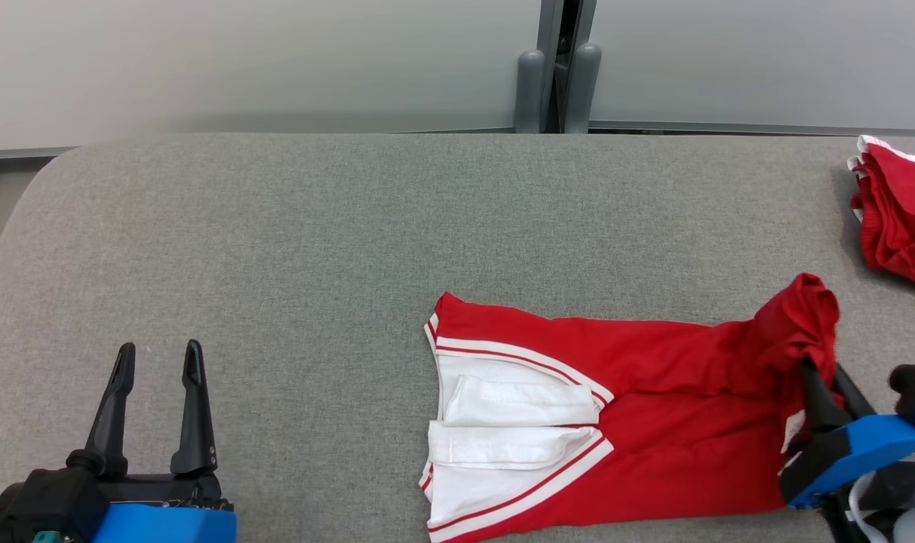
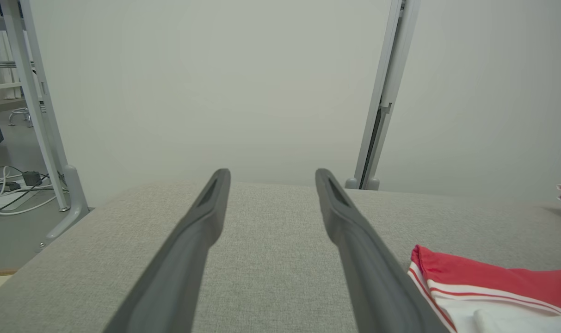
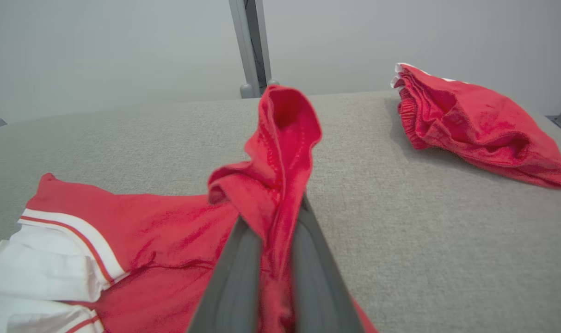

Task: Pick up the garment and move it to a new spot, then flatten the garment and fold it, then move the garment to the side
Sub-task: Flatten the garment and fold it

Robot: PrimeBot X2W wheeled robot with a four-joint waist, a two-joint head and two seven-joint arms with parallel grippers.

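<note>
Fold step, likely: right gripper (image 1: 821, 375) jaws pinch the red-and-white fabric garment (image 1: 638, 422) by its raised right end; left gripper (image 1: 158, 354) jaws spread, well left of it. Next: carry that end leftward.

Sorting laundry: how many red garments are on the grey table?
2: a red-and-white garment at front, pinched by the right gripper; a bunched red garment at the far right.

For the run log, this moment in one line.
right end effector: shut on garment | left end effector: open, empty | garment corner raised
</note>
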